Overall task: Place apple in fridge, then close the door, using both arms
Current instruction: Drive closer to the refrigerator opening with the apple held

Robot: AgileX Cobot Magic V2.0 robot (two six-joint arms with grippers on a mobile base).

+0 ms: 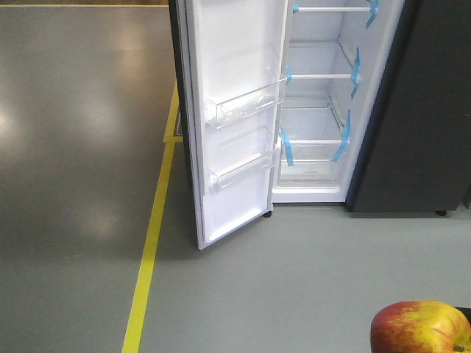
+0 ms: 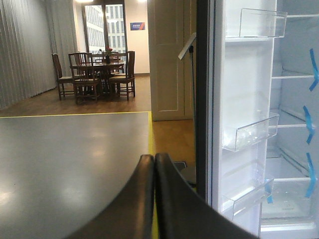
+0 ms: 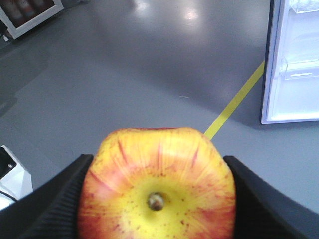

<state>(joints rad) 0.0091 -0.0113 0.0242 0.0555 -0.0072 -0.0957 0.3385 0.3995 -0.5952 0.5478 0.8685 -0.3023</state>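
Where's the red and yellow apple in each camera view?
Front view: red-and-yellow round apple, bottom right corner.
Left wrist view: not in it.
Right wrist view: bottom centre, gripped by the right end effector.
Shared landmark: the open white-lined fridge door.

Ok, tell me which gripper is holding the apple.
The right gripper: its fingers press the apple from both sides. The left gripper is shut on nothing.

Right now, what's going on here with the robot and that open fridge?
The right pincer is shut on the apple, held out in front of the fridge, some way off. The left pincer is shut with nothing in it, facing the door, which stands wide open. The apple is not yet inside.
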